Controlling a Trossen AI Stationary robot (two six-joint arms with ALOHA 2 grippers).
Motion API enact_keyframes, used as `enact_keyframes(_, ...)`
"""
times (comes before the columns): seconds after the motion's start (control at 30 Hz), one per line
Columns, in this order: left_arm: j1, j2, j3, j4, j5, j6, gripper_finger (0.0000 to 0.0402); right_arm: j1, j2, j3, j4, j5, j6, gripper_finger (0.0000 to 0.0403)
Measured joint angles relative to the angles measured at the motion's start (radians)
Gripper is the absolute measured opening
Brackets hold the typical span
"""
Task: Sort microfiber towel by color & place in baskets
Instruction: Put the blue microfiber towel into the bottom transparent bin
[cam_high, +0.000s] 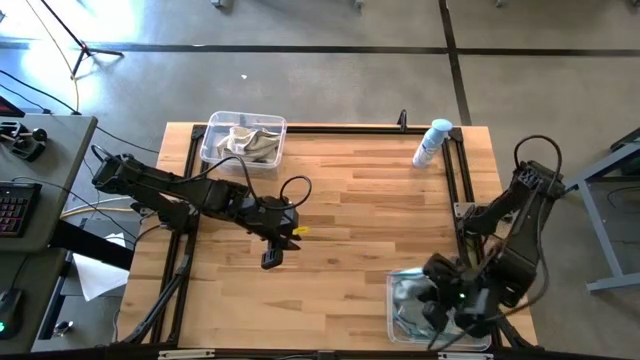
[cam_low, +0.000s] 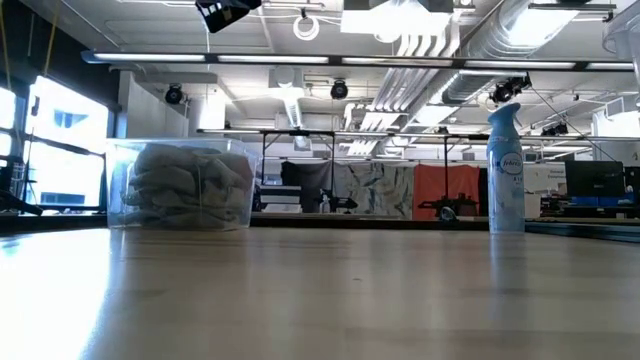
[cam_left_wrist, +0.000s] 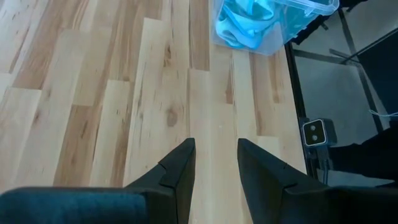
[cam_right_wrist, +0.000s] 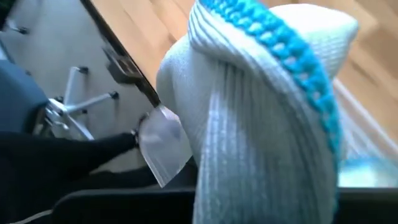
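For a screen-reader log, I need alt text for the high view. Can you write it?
Overhead view of a wooden table: the right gripper holds a towel high above a clear basket of teal towels at the near right corner. The left gripper hangs mid-table. At the far edge are a basket of beige towels and a white spray bottle.

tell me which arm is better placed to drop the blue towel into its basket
Right. The right tool hangs over the near-right basket with a pale teal towel right before its camera. The left tool is empty and open over bare table.

Spray bottle (cam_high: 432, 142) on wooden table (cam_high: 350, 220)
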Motion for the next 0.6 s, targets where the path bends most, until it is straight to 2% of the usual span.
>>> enact_keyframes(0.17,0.000,0.000,0.000,0.000,-0.001,-0.019,0.0108,0.058,0.000,0.000,-0.068,-0.109,0.135,0.0003)
enact_keyframes(0.23,0.000,0.000,0.000,0.000,-0.003,-0.026,0.0108,0.072,0.000,0.000,-0.079,-0.122,0.158,0.0003)
enact_keyframes(0.4,-0.004,0.000,-0.004,0.003,-0.004,-0.045,0.0108,0.078,0.045,0.000,-0.087,-0.209,0.140,0.0003)
enact_keyframes(0.6,-0.004,0.000,-0.004,0.004,-0.009,-0.053,0.0108,0.078,0.166,0.000,-0.086,-0.292,0.055,0.0003)
